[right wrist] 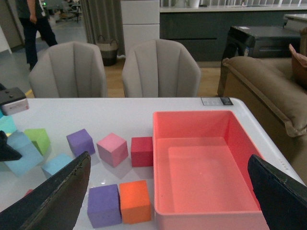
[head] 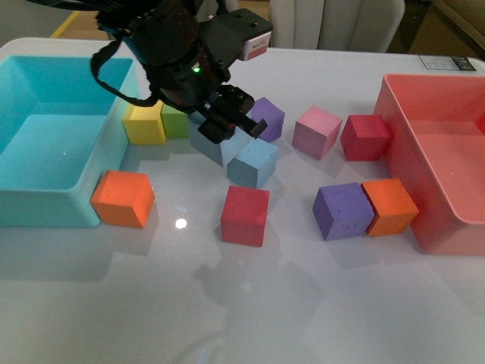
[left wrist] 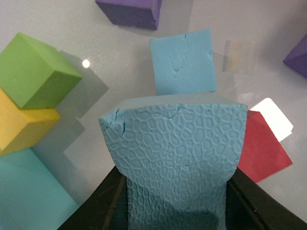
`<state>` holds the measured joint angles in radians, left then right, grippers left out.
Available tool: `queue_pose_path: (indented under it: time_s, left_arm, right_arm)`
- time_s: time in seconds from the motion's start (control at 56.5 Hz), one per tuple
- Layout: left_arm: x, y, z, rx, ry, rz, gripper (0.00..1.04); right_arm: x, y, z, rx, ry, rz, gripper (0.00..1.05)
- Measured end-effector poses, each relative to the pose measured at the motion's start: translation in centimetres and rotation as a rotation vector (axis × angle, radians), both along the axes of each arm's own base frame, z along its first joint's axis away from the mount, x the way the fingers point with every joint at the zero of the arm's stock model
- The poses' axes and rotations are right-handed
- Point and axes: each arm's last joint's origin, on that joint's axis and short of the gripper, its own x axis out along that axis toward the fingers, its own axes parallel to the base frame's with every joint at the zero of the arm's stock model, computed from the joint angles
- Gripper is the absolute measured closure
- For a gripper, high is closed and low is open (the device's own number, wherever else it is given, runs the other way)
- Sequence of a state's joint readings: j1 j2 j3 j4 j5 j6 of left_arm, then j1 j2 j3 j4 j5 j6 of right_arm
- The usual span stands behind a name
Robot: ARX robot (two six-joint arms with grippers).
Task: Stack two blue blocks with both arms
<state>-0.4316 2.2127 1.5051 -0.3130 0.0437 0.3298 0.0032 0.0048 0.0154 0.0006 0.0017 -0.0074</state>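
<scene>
Front view: left claw [head: 229,130] is closed on the held block [head: 213,149], a sky-blue cube, with black fingers pressed to opposite faces and the cube tilted. We note it just behind and to the left of the second block [head: 252,164], also sky-blue, which sits flat on the worktop [head: 250,303]. The two overlap from this angle, so we cannot tell whether they touch, nor whether the held block is clear of the surface. A green cube [head: 175,121] and a yellow cube [head: 144,125] stand to the left of the claw, beside the turquoise bin [head: 68,196]. A purple cube [head: 267,117] is just right of the claw, and a red cube [head: 245,215] lies nearer the camera than the second block. Left wrist view: the held block's patterned face fills the space between the two fingers, with the second block lying beyond it. Right wrist view: right claw [right wrist: 169,160] stands open, its fingers [right wrist: 57,196] spread wide apart, facing the red bin [right wrist: 192,125] at the far right of the worktop.
</scene>
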Motion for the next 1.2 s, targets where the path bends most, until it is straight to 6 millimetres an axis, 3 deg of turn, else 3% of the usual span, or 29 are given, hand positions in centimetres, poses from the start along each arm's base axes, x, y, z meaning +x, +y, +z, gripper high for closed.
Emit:
queue_pose_path:
  time_s: [0.159, 0.442, 0.708, 1.062, 1.204]
  left_arm:
    - [1.9, -1.9, -0.7, 0.025, 0.002, -0.023, 0.65]
    - [2.4, -4.1, -1.7, 0.048, 0.013, -0.079, 0.65]
    - [3.3, -4.8, -3.0, 0.096, 0.034, -0.098, 0.65]
    - [3.6, -5.3, -2.5, 0.097, 0.021, -0.113, 0.64]
    - [3.6, -5.3, -2.9, 0.103, 0.032, -0.118, 0.38]
  right_arm:
    - [0.0, 0.0, 0.0, 0.0, 0.0, 0.0, 0.09]
    - [0.0, 0.0, 0.0, 0.0, 0.0, 0.0, 0.09]
    - [0.0, 0.0, 0.0, 0.0, 0.0, 0.0, 0.09]
    - [0.0, 0.0, 0.0, 0.0, 0.0, 0.0, 0.09]
    - [0.0, 0.0, 0.0, 0.0, 0.0, 0.0, 0.09]
